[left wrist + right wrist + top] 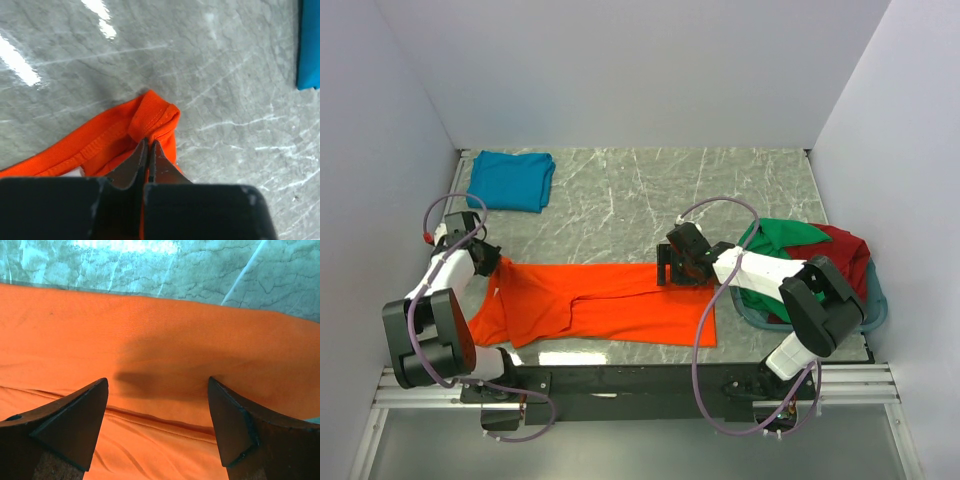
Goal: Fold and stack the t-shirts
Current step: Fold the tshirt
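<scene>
The orange t-shirt (610, 303) lies spread along the table's near edge. My left gripper (490, 262) sits at its far left corner, shut on a hemmed fold of the orange cloth (150, 117). My right gripper (665, 270) hovers open over the shirt's far right edge, its fingertips (92, 405) just above the orange fabric (160, 340), nothing between them. A folded teal t-shirt (512, 180) rests at the far left; its edge (309, 45) shows in the left wrist view. Green (785, 238) and dark red (848, 255) t-shirts are heaped in the basket.
The grey-blue basket (873, 310) stands at the right edge, under my right arm. White walls close in the left, back and right sides. Bare marble tabletop (650, 200) lies between the teal shirt and the basket.
</scene>
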Controlling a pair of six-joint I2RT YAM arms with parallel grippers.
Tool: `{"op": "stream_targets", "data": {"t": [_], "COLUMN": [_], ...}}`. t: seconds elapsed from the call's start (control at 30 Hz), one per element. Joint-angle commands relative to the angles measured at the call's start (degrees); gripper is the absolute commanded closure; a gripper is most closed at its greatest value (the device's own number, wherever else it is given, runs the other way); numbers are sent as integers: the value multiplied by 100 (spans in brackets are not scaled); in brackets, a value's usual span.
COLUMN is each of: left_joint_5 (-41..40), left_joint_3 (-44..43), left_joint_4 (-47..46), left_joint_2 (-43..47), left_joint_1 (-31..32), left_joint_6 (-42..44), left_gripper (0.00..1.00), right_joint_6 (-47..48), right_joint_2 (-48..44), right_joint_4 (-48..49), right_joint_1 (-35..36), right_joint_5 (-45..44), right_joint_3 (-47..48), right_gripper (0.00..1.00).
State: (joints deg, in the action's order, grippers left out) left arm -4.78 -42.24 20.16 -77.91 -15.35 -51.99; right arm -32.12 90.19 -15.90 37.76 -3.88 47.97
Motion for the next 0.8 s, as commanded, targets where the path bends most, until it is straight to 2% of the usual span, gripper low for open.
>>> {"op": "stream_targets", "data": {"t": [0.0, 0.17, 0.33, 0.47, 0.5, 0.57, 0.77], "left_joint_5": [-190, -594, -656, -761, -805, -945, -1087], "left_joint_3": [-144, -408, -644, -970, -1049, -1321, -1858], "left_joint_4": [39, 304, 278, 409, 470, 672, 1226], "left_joint_2": [-58, -75, -233, -636, -725, -892, -517], "left_joint_1": [-108, -397, -574, -670, -705, -758, -794], "left_joint_6": [5, -92, -84, -57, -83, -83, -259], "left_gripper": [99, 99, 99, 96, 88, 84, 28], "right_joint_6": [-75, -119, -154, -154, -163, -137, 12], "right_joint_2": [86, 165, 297, 385, 420, 438, 148], "right_joint_4": [-44, -80, -132, -89, -89, -106, -317], "right_joint_1": [39, 30, 38, 21, 21, 21, 21], "right_joint_5": [-183, -219, -297, -315, -315, -324, -491], "right_joint_3": [-24, -42, -33, -33, -7, 29, 283], "right_gripper": [13, 13, 14, 13, 13, 13, 13]}}
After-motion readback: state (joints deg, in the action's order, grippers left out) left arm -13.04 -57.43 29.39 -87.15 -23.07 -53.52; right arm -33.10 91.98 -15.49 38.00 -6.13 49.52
